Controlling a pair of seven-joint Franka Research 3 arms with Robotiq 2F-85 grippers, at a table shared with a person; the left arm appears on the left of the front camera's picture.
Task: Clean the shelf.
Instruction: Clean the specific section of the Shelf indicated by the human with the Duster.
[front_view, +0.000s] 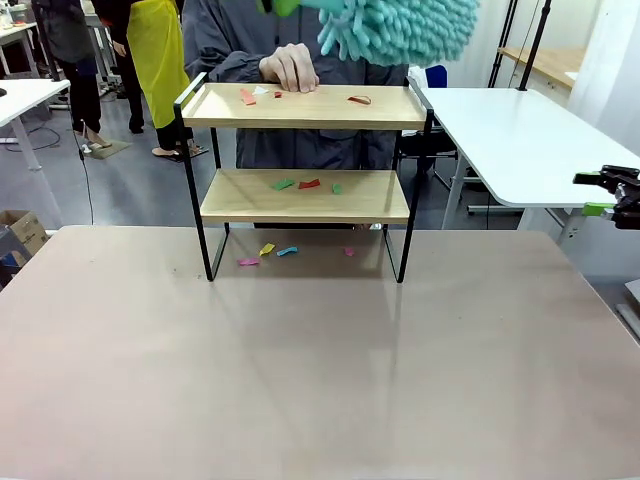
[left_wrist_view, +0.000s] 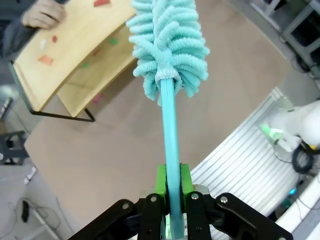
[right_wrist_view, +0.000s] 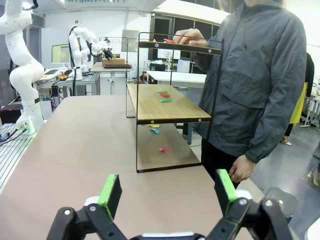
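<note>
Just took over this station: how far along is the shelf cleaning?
Done: the left gripper is shut on the handle of the teal duster. In hand: its head is raised by the top board, where the person's hand rests. Left: coloured scraps lie on the top board, the lower board and the table under the shelf; nothing looks swept. The right gripper is open.

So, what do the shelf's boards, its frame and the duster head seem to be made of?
Shelf boards: light wood or wood-look laminate, matte, faint grain.
Frame: probably painted metal, thin black bars.
Duster head: soft teal chenille-like fibre, fuzzy fat strands.
</note>
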